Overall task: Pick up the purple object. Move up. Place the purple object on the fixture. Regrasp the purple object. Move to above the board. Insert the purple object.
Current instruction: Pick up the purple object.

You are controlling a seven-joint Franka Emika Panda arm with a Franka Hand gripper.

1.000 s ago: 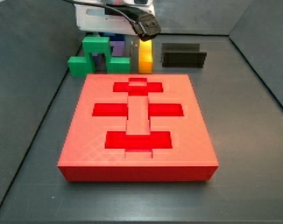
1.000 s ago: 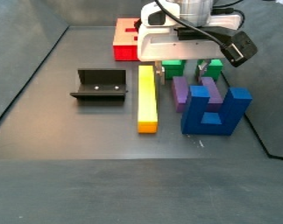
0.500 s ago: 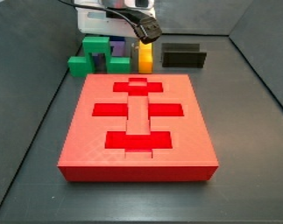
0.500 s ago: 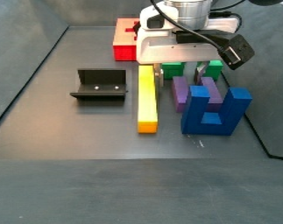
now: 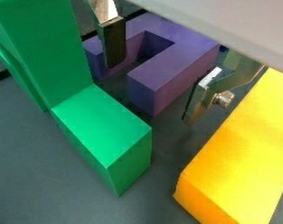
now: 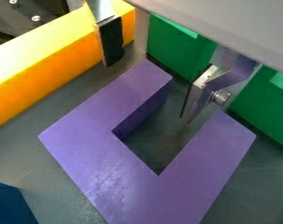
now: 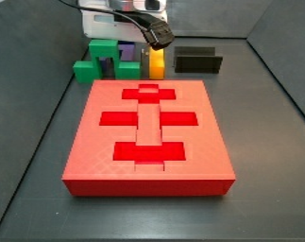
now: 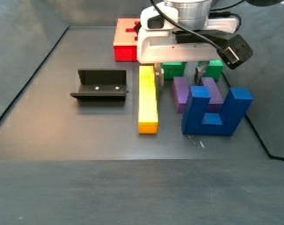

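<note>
Gripper lowered over the purple object for the pick.
The gripper (image 6: 155, 74) is spread wide, one finger (image 6: 109, 39) outside a prong, the other in the slot, empty; the purple object (image 6: 155, 149) lies on the floor between green block (image 5: 74, 96) and yellow bar (image 5: 243, 149).

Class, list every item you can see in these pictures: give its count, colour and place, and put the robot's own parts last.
Board: one, red, mid-floor, away from the loose blocks.
Fixture: one, black, beside the yellow bar.
Yellow bar: one, yellow, between fixture and purple object.
Purple object: one, purple, flat on the floor beside the blue block.
Green block: one, green, next to the purple object.
Blue block: one, blue, beside the purple object.
Gripper: one, silver fingers with dark pads, open, low over the purple object, straddling one prong.
</note>
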